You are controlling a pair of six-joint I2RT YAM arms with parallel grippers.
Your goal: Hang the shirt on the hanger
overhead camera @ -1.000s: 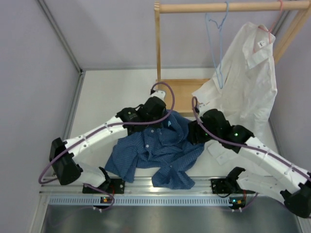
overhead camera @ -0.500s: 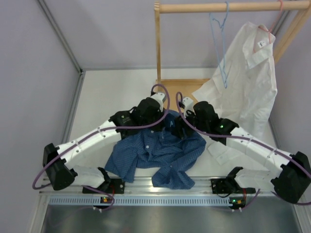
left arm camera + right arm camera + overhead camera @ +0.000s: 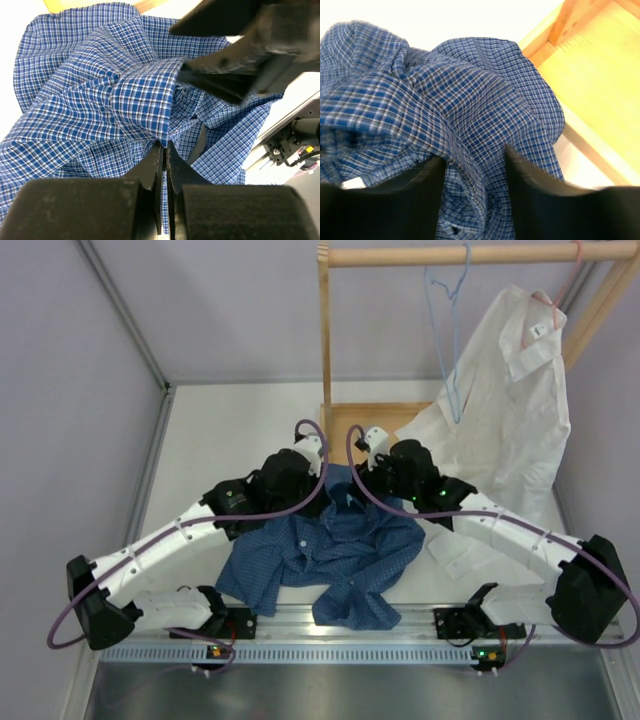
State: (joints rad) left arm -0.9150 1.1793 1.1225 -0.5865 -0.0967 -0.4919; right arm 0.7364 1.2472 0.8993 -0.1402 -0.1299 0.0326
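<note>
Shirt [image 3: 330, 560] lies crumpled on table [image 3: 240, 430] at near edge, betw. the two arms; long axis runs roughly left-right, bunched top end lifted toward far side, one flap trailing toward the near rail. Hanger [image 3: 455, 350] hangs by its hook from wooden rail [image 3: 400, 256], seen edge-on, long axis vertical, well apart from shirt. Same rail carries pink hanger [image 3: 550, 302] w/ white shirt [image 3: 510, 410] on it. Wooden tray [image 3: 370, 425] at rack foot: white shirt's hem drapes over its right side. Left gripper [image 3: 164, 150] fingers pressed together, pinching a fold of shirt at the tips. Right gripper [image 3: 475, 165] fingers apart, shirt cloth sitting betw. them.
</note>
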